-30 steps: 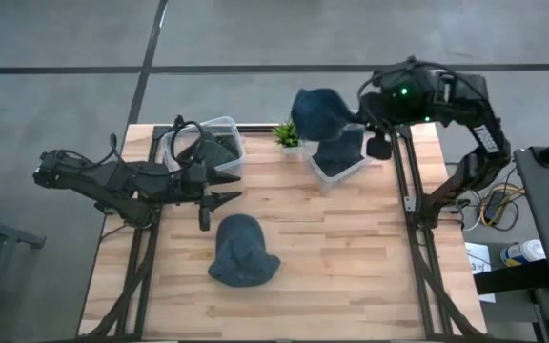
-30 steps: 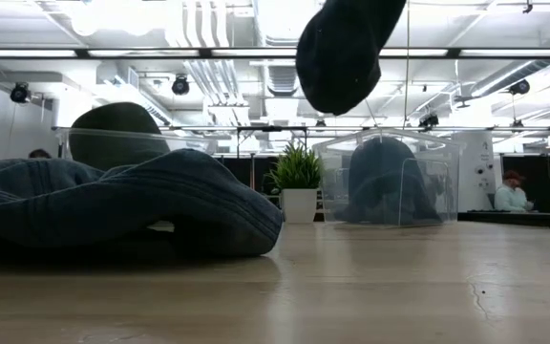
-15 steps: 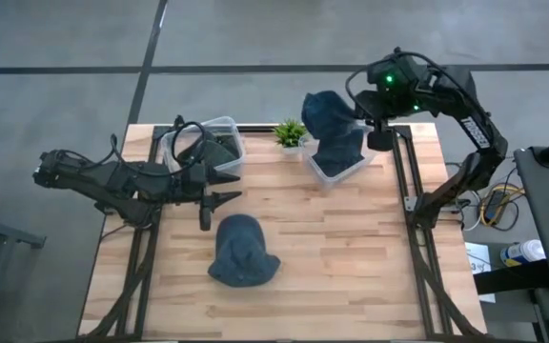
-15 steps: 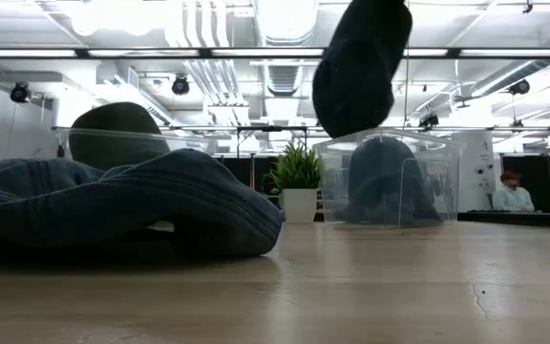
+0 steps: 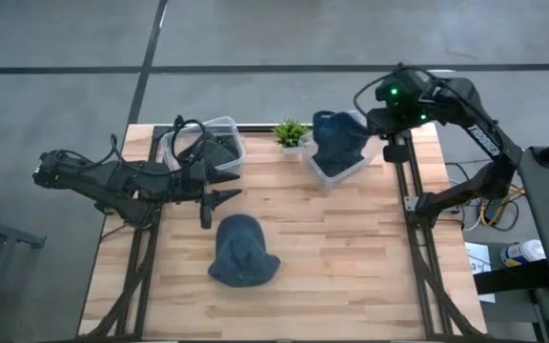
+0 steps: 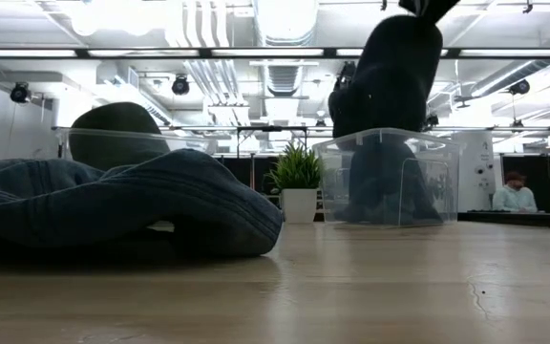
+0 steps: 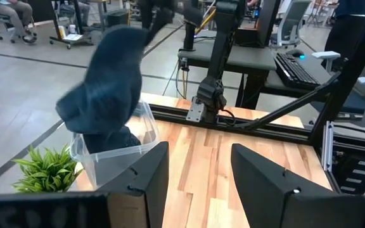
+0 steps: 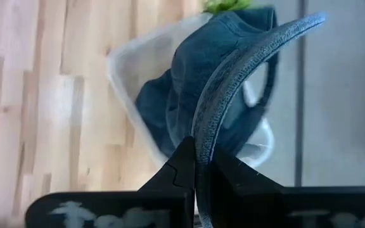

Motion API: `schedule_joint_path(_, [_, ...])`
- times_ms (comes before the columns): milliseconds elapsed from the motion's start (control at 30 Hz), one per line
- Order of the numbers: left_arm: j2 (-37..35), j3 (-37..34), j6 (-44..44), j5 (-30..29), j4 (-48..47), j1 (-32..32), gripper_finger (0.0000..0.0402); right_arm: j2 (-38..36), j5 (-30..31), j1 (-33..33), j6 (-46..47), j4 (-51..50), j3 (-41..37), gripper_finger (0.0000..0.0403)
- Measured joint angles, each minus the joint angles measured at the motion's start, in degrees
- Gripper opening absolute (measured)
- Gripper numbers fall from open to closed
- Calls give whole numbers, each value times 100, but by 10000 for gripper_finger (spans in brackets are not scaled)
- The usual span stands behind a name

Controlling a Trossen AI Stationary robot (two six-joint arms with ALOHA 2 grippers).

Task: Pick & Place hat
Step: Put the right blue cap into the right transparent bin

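Note:
A blue denim hat [image 5: 337, 134] [image 6: 390, 81] hangs from my right gripper [image 8: 195, 166] [image 5: 375, 124], which is shut on it above the right clear bin [image 5: 324, 170] [image 6: 428, 153]. Its lower end is level with the bin's rim. Another blue hat [image 6: 382, 183] lies inside that bin. A third denim hat [image 5: 243, 250] [image 6: 113, 205] lies flat on the table. My left gripper [image 5: 225, 187] [image 7: 198, 171] is open and waits over the table's left part, beside the left bin. My right gripper pinches the hat's stitched brim edge [image 8: 203, 136] between its two fingers, coming from the table's right side and slanting down. The hat is lifted clear and hangs below the fingers, crown down, over the bin's opening.
The left clear bin [image 5: 213, 143] [image 6: 113, 153] holds a dark green hat [image 6: 116, 134]. A small potted plant [image 5: 290, 134] [image 6: 298, 182] stands between the two bins at the far edge. Bare wood lies along the table's near and right parts. A person [image 6: 514, 191] sits in the room behind.
My right gripper has carried the hanging hat toward the table's right and near side and lowered it, from high beside the plant to over the right bin. The hat's lower end has come down to the bin's rim. It has stayed shut.

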Motion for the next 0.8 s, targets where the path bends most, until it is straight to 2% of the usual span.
schedule_joint_path(300, [0,0,-227,0,3,47,163,275,-90,-108,-495,2,-743,8])
schedule_joint_path(800, [0,0,-330,-55,-4,75,163,860,-445,-277,-924,34,-869,8])
